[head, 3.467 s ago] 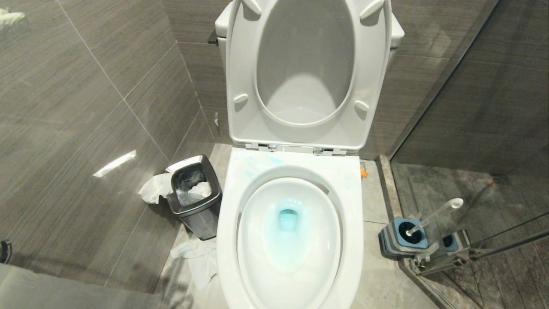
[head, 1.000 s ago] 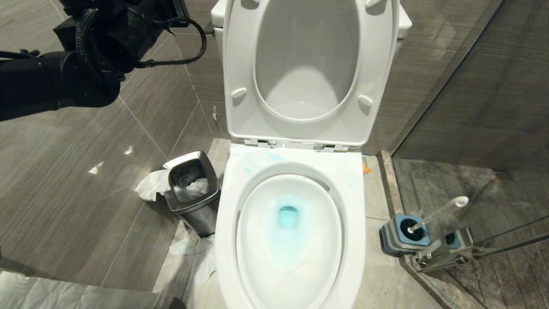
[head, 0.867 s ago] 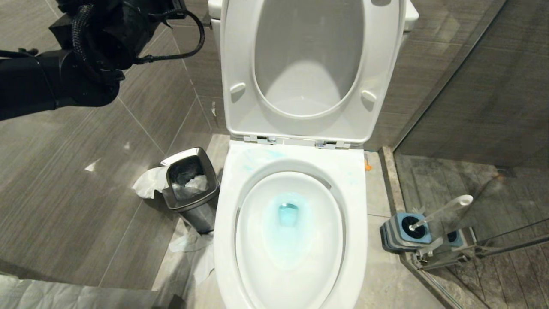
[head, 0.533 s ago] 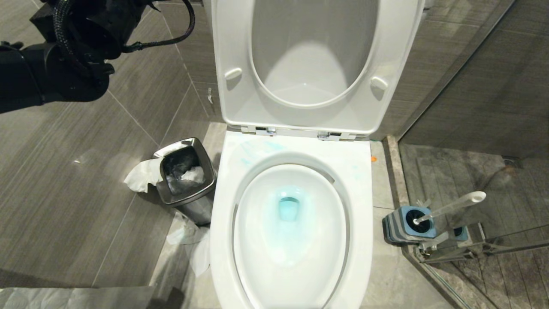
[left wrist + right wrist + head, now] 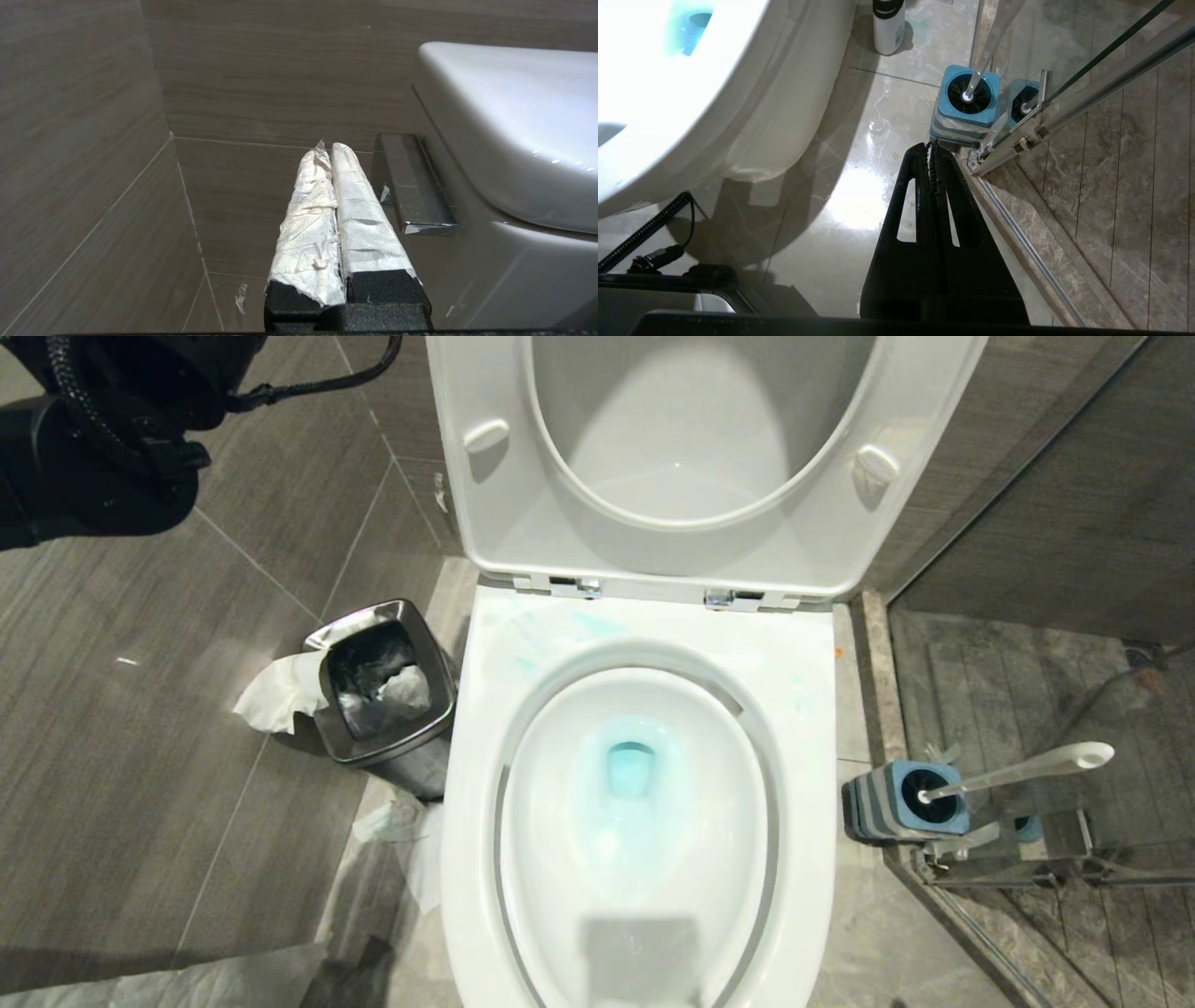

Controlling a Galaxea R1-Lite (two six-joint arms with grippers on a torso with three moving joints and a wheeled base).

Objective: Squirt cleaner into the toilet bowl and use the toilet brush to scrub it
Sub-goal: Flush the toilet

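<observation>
Brush: long, thin, pale stick with rounded knob end, head sunk in its blue-topped holder on the floor just right of the bowl, against a glass partition; likely light and fairly stiff, smooth and maybe slippery; best taken on the bare upper stick below the knob, which leans away from the bowl toward the glass; holder looks light and could lift with it.
Cleaner: turquoise tint pooled at the bowl's drain, faint streaks on the rear rim.
Room: narrow floor strip between bowl and partition frame; bin and loose paper left of the bowl.
Right pincer: closed, empty, high above the floor, well back from the holder.
Left pincer: closed, empty, paper-wrapped, raised left of the bowl by the tank's flush lever.
</observation>
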